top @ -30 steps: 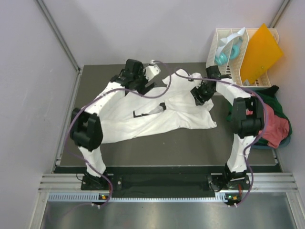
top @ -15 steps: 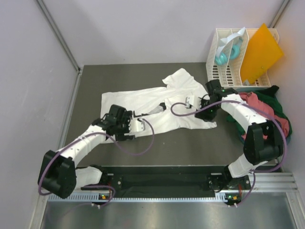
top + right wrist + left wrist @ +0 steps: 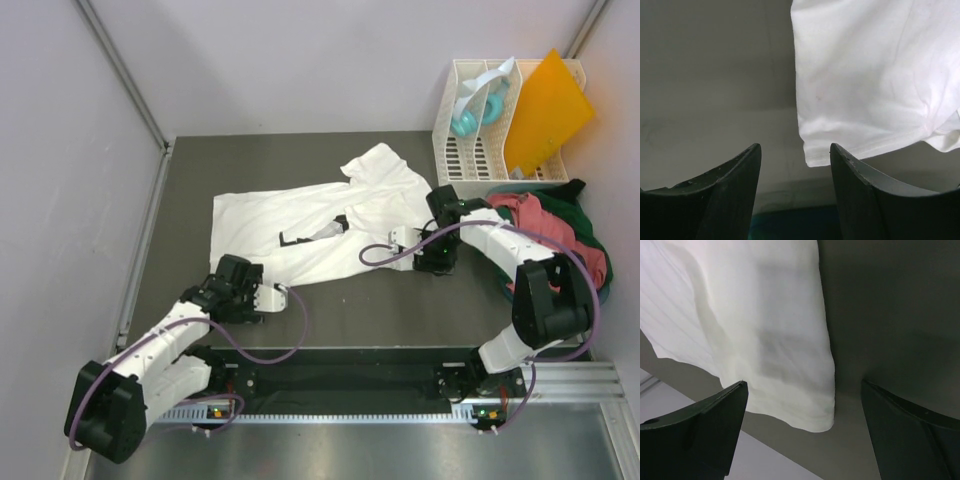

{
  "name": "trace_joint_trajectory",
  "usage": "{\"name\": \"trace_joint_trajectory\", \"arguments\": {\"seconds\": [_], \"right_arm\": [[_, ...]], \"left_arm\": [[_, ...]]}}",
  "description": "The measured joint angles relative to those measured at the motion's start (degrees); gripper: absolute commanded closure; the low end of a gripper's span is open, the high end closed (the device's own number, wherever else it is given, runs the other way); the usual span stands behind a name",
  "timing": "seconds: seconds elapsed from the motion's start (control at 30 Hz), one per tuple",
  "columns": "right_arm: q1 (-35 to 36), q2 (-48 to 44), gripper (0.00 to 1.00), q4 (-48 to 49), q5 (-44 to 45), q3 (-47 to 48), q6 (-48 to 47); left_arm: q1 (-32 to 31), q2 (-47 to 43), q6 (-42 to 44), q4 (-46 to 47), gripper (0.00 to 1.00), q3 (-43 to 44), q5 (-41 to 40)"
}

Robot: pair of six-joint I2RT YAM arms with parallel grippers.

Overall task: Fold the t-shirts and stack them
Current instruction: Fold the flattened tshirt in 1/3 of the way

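Orange sheet [image 3: 545,105] and teal object [image 3: 468,120] in white rack [image 3: 462,160]; left jaws and right jaws apart, empty, by white t-shirt [image 3: 300,215].

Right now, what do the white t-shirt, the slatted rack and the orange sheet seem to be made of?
White t-shirt: soft, matte cloth, perhaps cotton; it lies in wrinkles and folds and shows a stitched hem. Slatted rack: probably white plastic; thin, even, rigid slats. Orange sheet: stiff and smooth, likely plastic; it stands flat with straight edges.
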Motion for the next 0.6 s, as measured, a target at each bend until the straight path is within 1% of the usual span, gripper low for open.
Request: {"name": "trace_joint_trajectory", "arguments": {"seconds": [0.2, 0.3, 0.37, 0.4, 0.43, 0.53, 0.6], "right_arm": [[0.3, 0.0, 0.42, 0.6, 0.4, -0.4, -0.4], [0.3, 0.9, 0.43, 1.6, 0.8, -0.7, -0.5], [0.3, 1.6, 0.43, 2.3, 1.1, -0.7, -0.5], [0.3, 1.9, 0.43, 2.8, 1.3, -0.7, -0.5], [0.3, 1.9, 0.43, 2.9, 1.4, -0.7, -0.5], [0.3, 2.1, 0.43, 3.0, 1.7, -0.6, -0.6], [0.3, 2.1, 0.43, 3.0, 1.9, -0.6, -0.6]], "left_arm": [[2.2, -0.3, 1.8, 1.5, 0.01, -1.4, -1.1], [3.9, -0.2, 3.0, 3.8, 0.13, -2.2, -1.3], [4.9, 0.3, 3.8, 4.9, 0.5, -2.6, -1.3], [5.4, 0.9, 3.9, 5.2, 0.81, -2.7, -1.1], [5.9, 1.7, 3.9, 5.2, 1.0, -2.8, -0.7], [7.2, 5.5, 5.1, 4.4, 1.0, -2.6, 0.2], [8.4, 6.2, 5.3, 4.4, 1.0, -2.0, 1.2]]}}
